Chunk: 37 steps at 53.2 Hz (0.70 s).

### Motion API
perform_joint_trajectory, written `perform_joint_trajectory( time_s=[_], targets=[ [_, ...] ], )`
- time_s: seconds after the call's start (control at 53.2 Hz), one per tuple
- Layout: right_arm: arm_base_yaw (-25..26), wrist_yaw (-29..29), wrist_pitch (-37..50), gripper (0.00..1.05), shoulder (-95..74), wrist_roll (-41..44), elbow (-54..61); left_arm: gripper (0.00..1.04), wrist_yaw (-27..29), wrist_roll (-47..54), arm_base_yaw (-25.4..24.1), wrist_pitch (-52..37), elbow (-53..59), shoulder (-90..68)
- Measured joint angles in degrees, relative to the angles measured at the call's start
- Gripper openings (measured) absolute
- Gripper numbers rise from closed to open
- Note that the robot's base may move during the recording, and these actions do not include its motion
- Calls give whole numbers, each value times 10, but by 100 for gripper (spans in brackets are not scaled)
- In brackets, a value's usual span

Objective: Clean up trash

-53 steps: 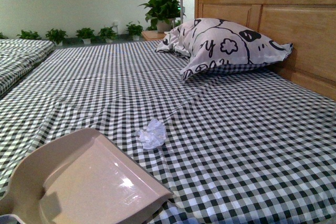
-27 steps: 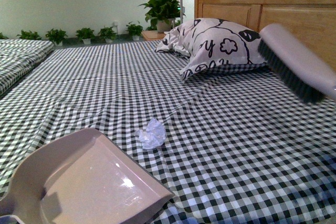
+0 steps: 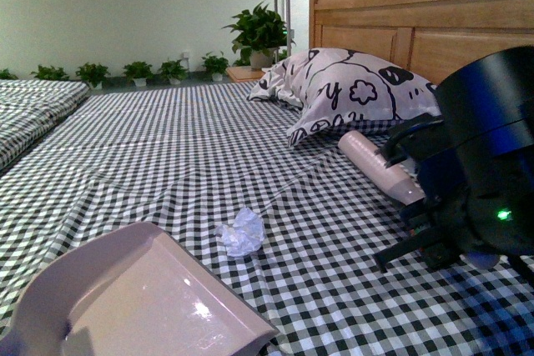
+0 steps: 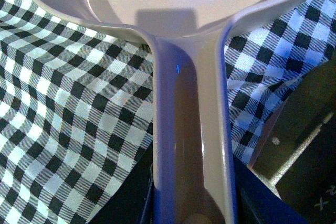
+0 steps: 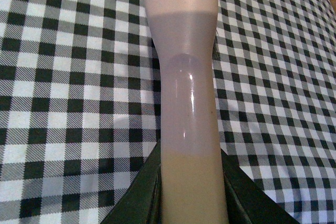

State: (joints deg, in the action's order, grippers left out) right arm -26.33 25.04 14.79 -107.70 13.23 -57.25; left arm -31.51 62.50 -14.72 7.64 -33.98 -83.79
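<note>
A crumpled white paper ball [image 3: 242, 232] lies on the black-and-white checked bedsheet [image 3: 192, 147]. A pinkish dustpan [image 3: 142, 306] rests on the sheet just near-left of the ball, mouth toward it. My left gripper [image 4: 191, 211] is shut on the dustpan's handle [image 4: 191, 129]; it is out of the front view. My right gripper [image 5: 191, 198] is shut on the pale brush handle [image 5: 186, 77]. In the front view the right arm [image 3: 480, 164] is at the right, and the brush [image 3: 380, 164] points left, right of the ball and apart from it. The bristles are hidden.
A patterned pillow [image 3: 350, 89] lies against the wooden headboard [image 3: 417, 14] behind the brush. A second bed [image 3: 25, 114] is at far left. Potted plants [image 3: 259, 31] line the back wall.
The right arm has swung into view at the right, bringing the brush down from near the headboard to low over the sheet. The dustpan and paper ball stay put.
</note>
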Motion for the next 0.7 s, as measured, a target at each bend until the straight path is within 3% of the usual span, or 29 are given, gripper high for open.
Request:
perform_joint_trajectory(
  time_s=[0.075,0.226,0.414,0.583,0.695],
  targets=[
    [-13,-2,-6,20,-23,10,-8,27,0,0,0,0,0,0],
    [-54,-57,-62,20,-36,16,-9,27,0,1,0,0,0,0],
    [-89,-231,-150,20,32,30,5,27,0,1,0,0,0,0],
    [-89,-364,-196,20,122,40,15,27,0,1,0,0,0,0],
    [-60,-399,-210,20,186,51,14,27,0,1,0,0,0,0]
  ],
)
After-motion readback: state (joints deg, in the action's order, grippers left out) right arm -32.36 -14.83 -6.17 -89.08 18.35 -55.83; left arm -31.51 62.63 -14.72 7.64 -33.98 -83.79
